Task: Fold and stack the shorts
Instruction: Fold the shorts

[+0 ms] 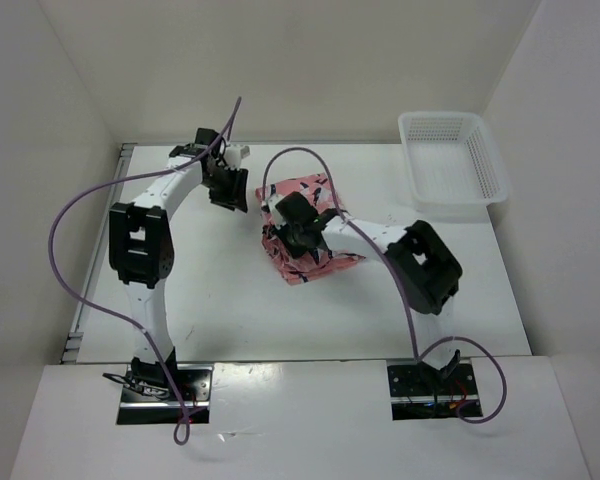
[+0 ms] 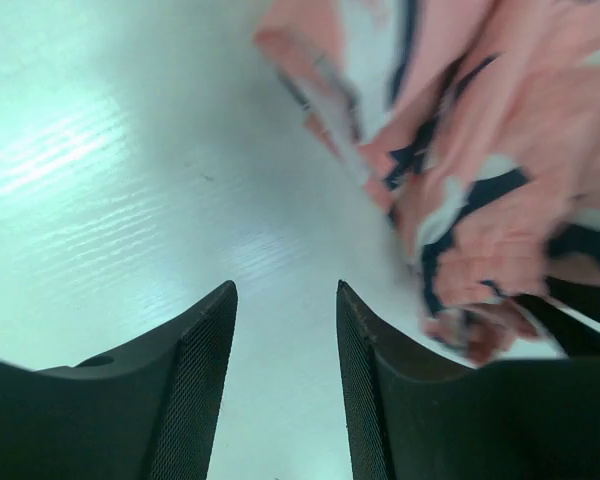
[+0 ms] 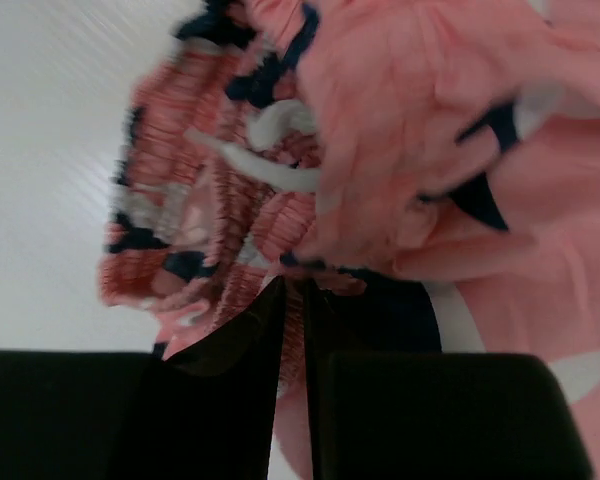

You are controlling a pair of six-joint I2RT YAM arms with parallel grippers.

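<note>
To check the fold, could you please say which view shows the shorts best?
The top external view: the shorts show in full outline, the right gripper over their middle. The left wrist view catches only a blurred edge; the right wrist view, a blurred close-up of the gathered waistband.

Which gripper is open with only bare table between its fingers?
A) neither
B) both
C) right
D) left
D: the left gripper has its fingers apart over the bare table beside the shorts, while the right gripper is closed on the fabric.
</note>
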